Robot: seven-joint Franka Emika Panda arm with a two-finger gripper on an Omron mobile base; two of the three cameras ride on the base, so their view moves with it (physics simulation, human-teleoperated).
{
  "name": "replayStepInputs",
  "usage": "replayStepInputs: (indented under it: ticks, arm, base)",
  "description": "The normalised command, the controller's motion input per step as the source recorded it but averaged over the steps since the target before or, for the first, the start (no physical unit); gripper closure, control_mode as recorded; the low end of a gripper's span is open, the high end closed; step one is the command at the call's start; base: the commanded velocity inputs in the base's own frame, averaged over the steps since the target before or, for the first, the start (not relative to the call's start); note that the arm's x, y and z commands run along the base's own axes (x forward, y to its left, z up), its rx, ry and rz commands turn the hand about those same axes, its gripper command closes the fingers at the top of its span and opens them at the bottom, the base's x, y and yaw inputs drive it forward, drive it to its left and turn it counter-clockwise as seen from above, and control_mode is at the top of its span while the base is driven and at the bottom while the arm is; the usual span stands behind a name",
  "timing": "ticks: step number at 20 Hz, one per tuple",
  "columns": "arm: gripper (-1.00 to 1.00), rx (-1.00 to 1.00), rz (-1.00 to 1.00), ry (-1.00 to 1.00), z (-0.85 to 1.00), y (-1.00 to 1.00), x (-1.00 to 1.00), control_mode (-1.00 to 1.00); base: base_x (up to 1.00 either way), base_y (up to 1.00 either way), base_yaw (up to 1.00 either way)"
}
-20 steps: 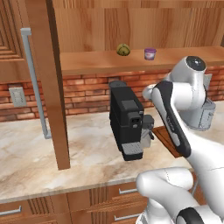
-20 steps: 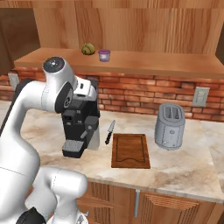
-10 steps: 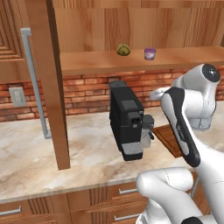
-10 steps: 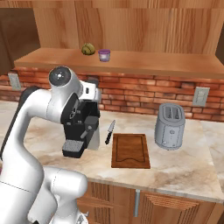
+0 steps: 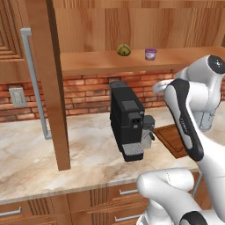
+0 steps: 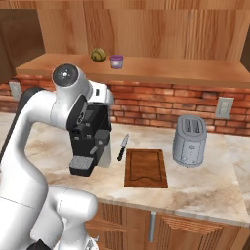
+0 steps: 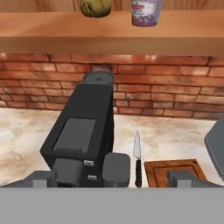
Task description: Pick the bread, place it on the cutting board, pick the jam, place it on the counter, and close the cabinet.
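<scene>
The bread (image 5: 124, 49) (image 6: 98, 54), a round yellowish-brown lump, sits on the open cabinet's shelf (image 6: 171, 71). The purple jam (image 5: 150, 54) (image 6: 116, 61) stands just to its right. Both show at the top of the hand view, the bread (image 7: 95, 6) left of the jam (image 7: 145, 11). The dark cutting board (image 6: 145, 167) (image 5: 171, 138) (image 7: 173, 171) lies bare on the counter (image 6: 205, 188). My gripper (image 7: 111, 178) is open, its fingertips far apart. It hangs above the counter, below shelf level, facing the brick wall, with nothing between the fingers.
A black coffee machine (image 6: 90, 139) (image 5: 129, 121) stands right under the hand. A knife (image 6: 122, 146) lies between it and the board. A silver toaster (image 6: 190, 140) stands right of the board. The open cabinet door (image 5: 46, 79) with its bar handle (image 5: 36, 83) juts out at left.
The arm has swung, its upper joint moving right in the left base view, and the hand has shifted with it. Bread, jam and board have not moved.
</scene>
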Motion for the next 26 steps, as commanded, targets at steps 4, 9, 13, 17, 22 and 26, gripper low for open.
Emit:
replayStepInputs:
  ticks: [4,9,13,17,22,26]
  arm:
    - [-1.00,0.00,0.00,0.00,0.39,0.00,0.00,-1.00]
    - [-1.00,0.00,0.00,0.00,0.20,-0.05,0.00,-1.00]
    - [-1.00,0.00,0.00,0.00,0.13,-0.05,0.00,-1.00]
    - [-1.00,0.00,0.00,0.00,0.02,-0.02,0.00,-1.00]
    - [-1.00,0.00,0.00,0.00,0.08,0.00,0.00,-1.00]
    - [-1.00,0.00,0.00,0.00,0.18,0.00,0.00,-1.00]
  base:
    - [0.00,0.00,0.00]
    - [0.00,0.00,0.00]
    - [0.00,0.00,0.00]
    - [0.00,0.00,0.00]
    - [0.00,0.00,0.00]
    - [0.00,0.00,0.00]
